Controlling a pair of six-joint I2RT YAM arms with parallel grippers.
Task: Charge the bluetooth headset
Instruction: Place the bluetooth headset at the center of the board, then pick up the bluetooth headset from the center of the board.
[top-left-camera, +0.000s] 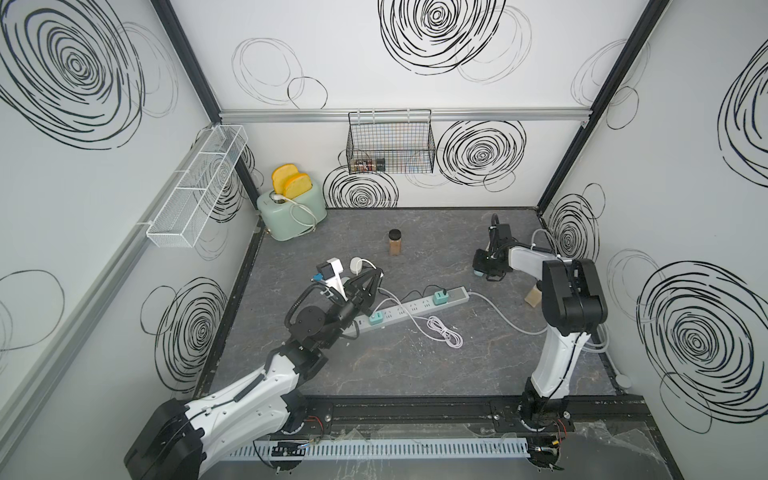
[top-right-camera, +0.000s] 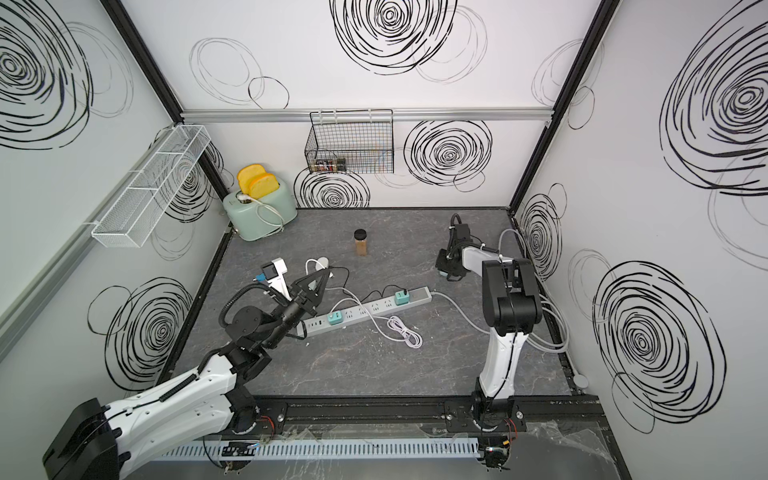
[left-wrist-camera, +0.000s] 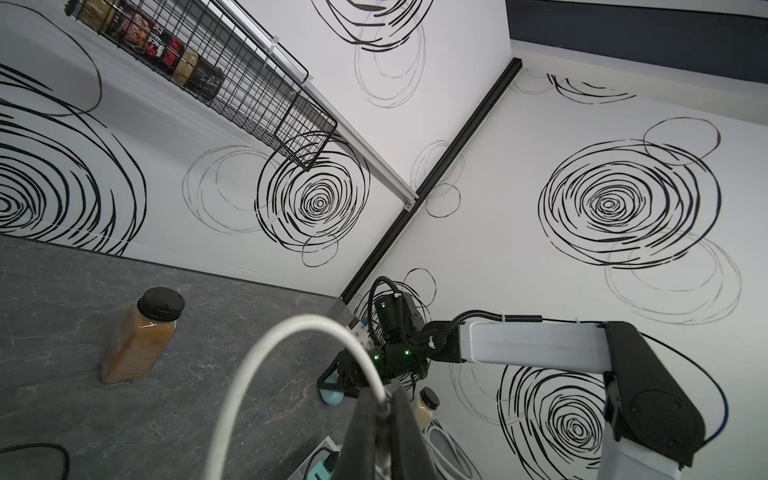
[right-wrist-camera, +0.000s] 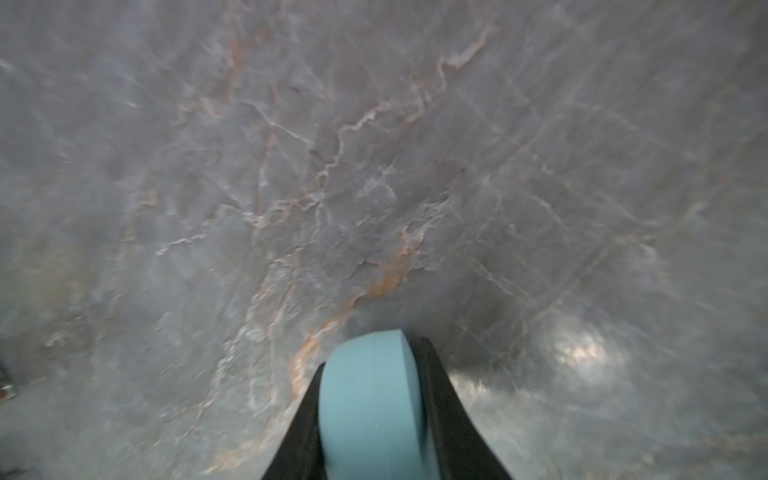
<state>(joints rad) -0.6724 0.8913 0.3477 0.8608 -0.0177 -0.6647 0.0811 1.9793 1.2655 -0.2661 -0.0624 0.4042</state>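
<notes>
The bluetooth headset (right-wrist-camera: 370, 399) is a light blue rounded case, held just above the grey table at the back right. My right gripper (right-wrist-camera: 372, 353) is shut on it, a black finger on each side. It also shows in a top view (top-left-camera: 478, 273) and in the left wrist view (left-wrist-camera: 332, 395). A white charging cable (left-wrist-camera: 291, 324) arches up from my left gripper (left-wrist-camera: 384, 399), which is shut on its end. In both top views the left gripper (top-left-camera: 378, 272) (top-right-camera: 328, 272) hovers left of centre, behind the power strip (top-left-camera: 411, 309).
Two teal adapters (top-left-camera: 439, 296) (top-left-camera: 375, 319) sit in the strip, with a coiled white cable (top-left-camera: 444, 332) in front. A spice jar (top-left-camera: 395, 243) stands mid-back and a toaster (top-left-camera: 291, 208) back left. A black wire basket (top-left-camera: 390, 143) hangs on the rear wall.
</notes>
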